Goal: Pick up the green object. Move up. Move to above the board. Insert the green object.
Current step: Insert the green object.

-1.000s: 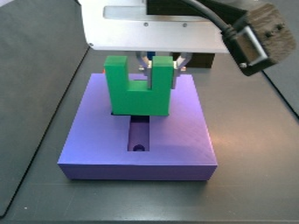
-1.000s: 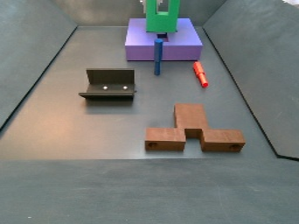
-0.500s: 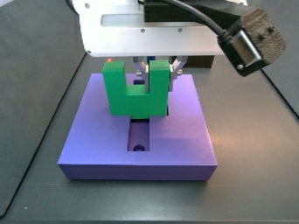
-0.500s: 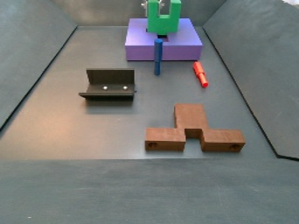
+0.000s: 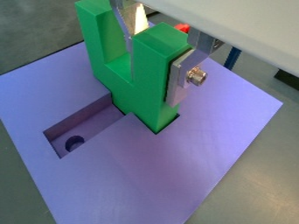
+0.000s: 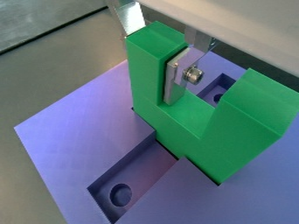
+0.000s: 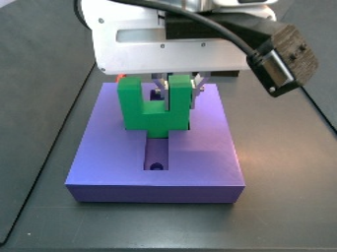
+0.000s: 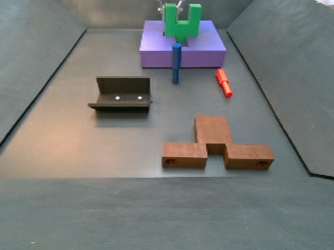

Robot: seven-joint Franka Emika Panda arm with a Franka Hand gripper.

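One green object (image 7: 156, 105) stands upright at the centre of the board (image 7: 99, 157), prongs up, its base entering the cross-shaped recess; in both wrist views the base sits down inside the recess opening, which indicates the insertion step is in hand and, in my judgement, close to complete, though whether it is fully seated cannot be told. The upright hold appears chosen so that the base meets the recess squarely. The tool (image 5: 155, 54) hangs directly over the board, in the upper middle of the side view, and is closed on one prong of the green object: a silver finger plate (image 5: 184, 75) lies flat against the prong's outer face, the other finger (image 5: 119, 15) drops into the notch between the prongs, and the gap between them is only as wide as that prong. A round hole (image 6: 118, 192) shows in the open arm of the recess, clear of the block. Elsewhere on the bench (image 8: 131, 146), in the wider side view: a thin blue stick (image 8: 177, 63) stands upright just in front of the board's front edge at upper centre, a red piece (image 8: 225, 82) lies just right of it, the fixture (image 8: 121, 94) stands at left centre, and a brown block (image 8: 216, 145) lies lower right, well apart from the board.
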